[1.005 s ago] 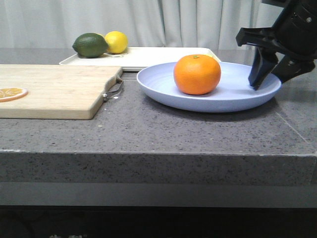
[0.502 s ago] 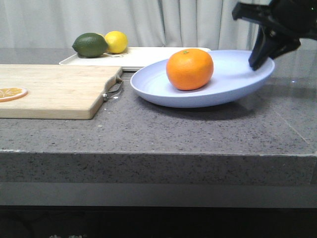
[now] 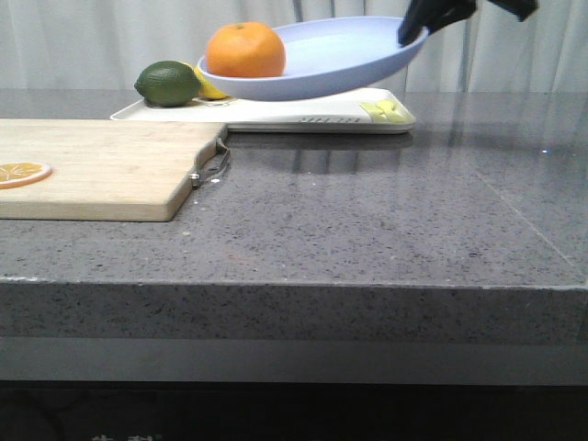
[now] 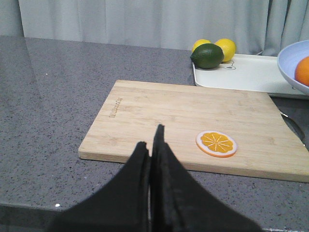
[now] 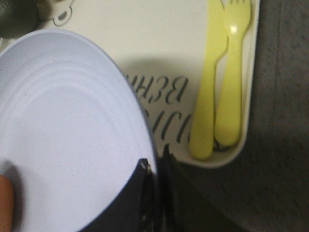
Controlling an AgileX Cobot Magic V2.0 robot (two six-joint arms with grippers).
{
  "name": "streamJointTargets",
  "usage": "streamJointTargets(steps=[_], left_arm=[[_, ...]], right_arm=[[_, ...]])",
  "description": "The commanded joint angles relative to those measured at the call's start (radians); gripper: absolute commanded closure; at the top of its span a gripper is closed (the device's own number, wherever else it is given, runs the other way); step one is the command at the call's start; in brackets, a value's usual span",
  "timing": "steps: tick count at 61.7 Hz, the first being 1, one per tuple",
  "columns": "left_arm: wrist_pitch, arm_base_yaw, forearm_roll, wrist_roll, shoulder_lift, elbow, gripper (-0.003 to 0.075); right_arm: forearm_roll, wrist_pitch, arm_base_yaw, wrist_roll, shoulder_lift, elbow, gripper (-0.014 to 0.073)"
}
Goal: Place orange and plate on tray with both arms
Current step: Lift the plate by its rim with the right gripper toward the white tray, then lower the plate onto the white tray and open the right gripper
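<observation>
lavender plate (image 3: 322,57), tilted down toward the left, hangs over the tray (image 3: 303,112) at the surface's far edge, orange (image 3: 244,50) at its low end; right hand (image 3: 424,22) clamps its raised rim; left hand (image 4: 151,153) closed, empty.

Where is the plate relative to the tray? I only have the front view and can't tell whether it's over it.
Observer: In the right wrist view, the plate hangs above the tray, its rim overlapping the tray's printed lettering.
Operator: Anything on the tray on that side?
Observer: Yes, a yellow knife and yellow fork lie side by side near the tray's edge, beside the plate's rim.
Operator: How is the right gripper holding it?
Observer: The right gripper is pinched on the plate's rim, one finger above, one below.
Operator: And the left arm?
Observer: The left gripper is shut and empty, pointing at the cutting board near the orange slice.
</observation>
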Motion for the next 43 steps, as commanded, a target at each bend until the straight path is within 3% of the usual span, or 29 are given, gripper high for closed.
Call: streamJointTargets(steps=[1, 28, 43], left_arm=[[-0.084, 0.001, -0.004, -0.008, -0.006, -0.024, 0.0738], [-0.084, 0.001, -0.004, -0.008, -0.006, -0.024, 0.0738], [-0.084, 0.001, -0.004, -0.008, -0.006, -0.024, 0.0738]], right_arm=[[0.092, -0.038, -0.003, 0.0, 0.032, -0.181, 0.0652], [0.15, -0.053, -0.003, 0.146, 0.491, -0.799, 0.0652], [0.15, -0.099, -0.003, 0.15, 0.585, -0.897, 0.0652]])
